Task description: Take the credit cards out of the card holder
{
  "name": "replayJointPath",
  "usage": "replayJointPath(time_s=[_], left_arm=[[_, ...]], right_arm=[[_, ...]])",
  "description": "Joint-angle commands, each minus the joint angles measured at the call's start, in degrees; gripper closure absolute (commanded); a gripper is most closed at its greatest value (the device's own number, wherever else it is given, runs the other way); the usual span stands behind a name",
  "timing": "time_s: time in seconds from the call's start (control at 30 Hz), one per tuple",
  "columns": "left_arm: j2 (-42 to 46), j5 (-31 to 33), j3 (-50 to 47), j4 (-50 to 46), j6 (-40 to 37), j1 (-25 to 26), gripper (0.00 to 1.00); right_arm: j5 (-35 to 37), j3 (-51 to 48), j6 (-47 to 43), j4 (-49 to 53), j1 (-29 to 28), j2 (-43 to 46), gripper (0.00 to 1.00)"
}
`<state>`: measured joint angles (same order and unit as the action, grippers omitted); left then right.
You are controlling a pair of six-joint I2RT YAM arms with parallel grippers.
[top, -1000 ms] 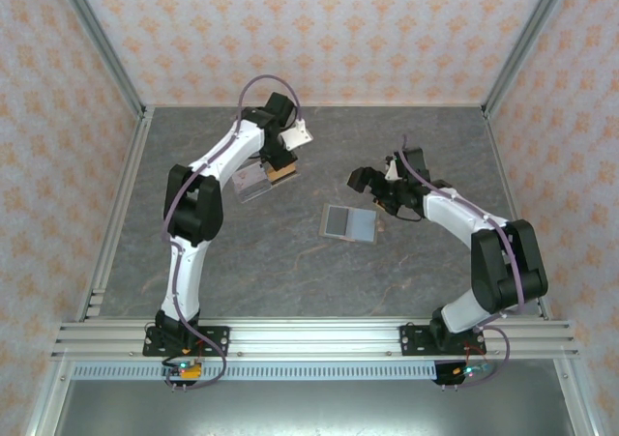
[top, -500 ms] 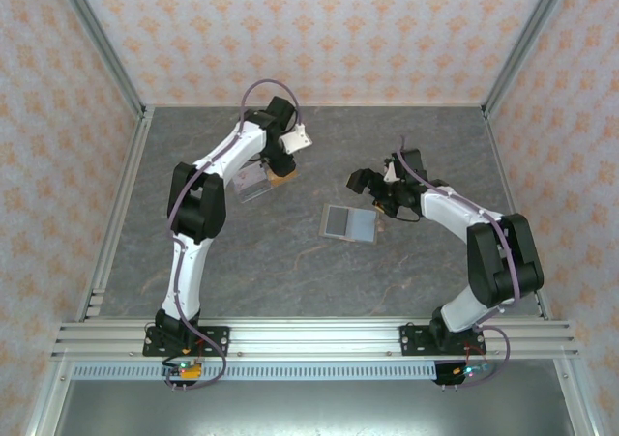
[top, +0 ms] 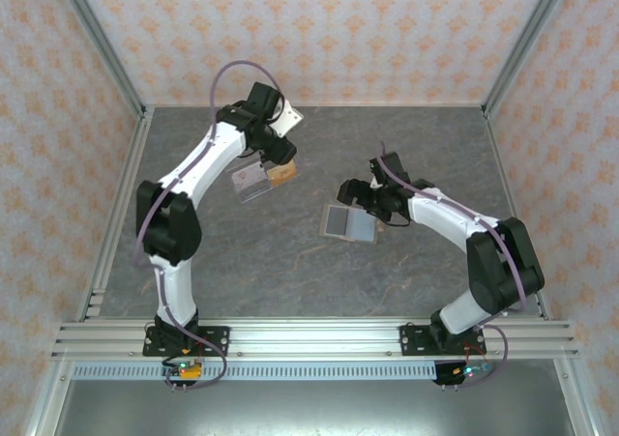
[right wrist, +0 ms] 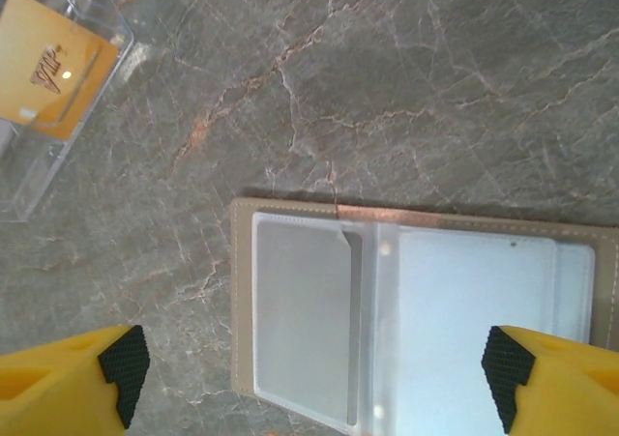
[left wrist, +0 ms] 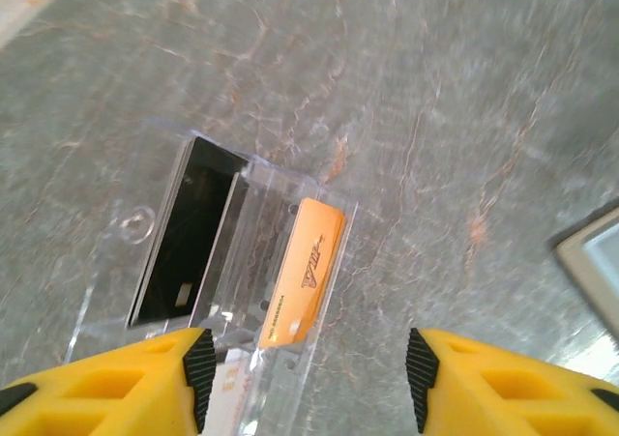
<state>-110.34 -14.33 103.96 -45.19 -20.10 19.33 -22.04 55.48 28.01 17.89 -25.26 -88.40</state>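
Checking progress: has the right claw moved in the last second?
Yes. The right claw shifted left and nearer, closing on the card holder, which stayed put.

Grey marbled table (top: 290,262) — patterned walls (top: 319,30)

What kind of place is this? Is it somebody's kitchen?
Probably a robot test booth, not a kitchen: a left arm and right arm bolted to a metal rail, patterned backdrop walls boxing in a stone-look table, and a card holder lying open.
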Motion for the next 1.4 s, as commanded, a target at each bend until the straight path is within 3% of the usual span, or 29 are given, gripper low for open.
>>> replayJointPath(time_s=[0.0,0.27,0.4,0.57,0.63,0.7,0.87,1.07,1.13,1.37], left_arm=[[5.3,3.2,-6.4,6.3,12.5,-0.2,0.4],[15.1,12.8,-22.5,12.5,32.2,0.2,0.27],[18.7,11.4,-29.0,15.5,37.9,0.6,0.23],[21.5,6.0,-33.9,19.0,39.6,2.1,0.18],[22.3,6.1,-35.5,20.3,40.4,3.2,0.06],[22.9,6.0,-36.8,21.8,41.0,4.3,0.03],[22.5,5.5,-38.2,23.2,43.6,7.5,0.04],[20.1,0.7,-39.9,26.2,50.3,10.4,0.13],[18.9,-1.6,-40.4,27.5,54.0,11.2,0.18],[14.3,-6.7,-41.0,31.4,60.9,14.4,0.41]], right_arm=[[7.3,2.4,-0.4,5.0,-2.6,0.2,0.14],[12.6,5.8,-0.2,10.3,-7.8,-5.6,0.29],[13.5,7.1,-0.5,11.5,-8.5,-8.5,0.33],[15.1,6.8,-1.8,11.9,-8.5,-10.3,0.36],[15.1,7.1,-2.7,12.2,-8.5,-11.7,0.36],[15.1,7.1,-3.3,12.1,-8.5,-12.8,0.37],[16.1,6.0,-3.9,11.5,-8.5,-13.4,0.39],[17.4,4.2,-4.5,10.9,-8.4,-14.0,0.45],[17.6,3.8,-4.8,10.7,-8.3,-14.5,0.5],[18.0,2.4,-5.7,9.6,-7.8,-15.1,0.54]])
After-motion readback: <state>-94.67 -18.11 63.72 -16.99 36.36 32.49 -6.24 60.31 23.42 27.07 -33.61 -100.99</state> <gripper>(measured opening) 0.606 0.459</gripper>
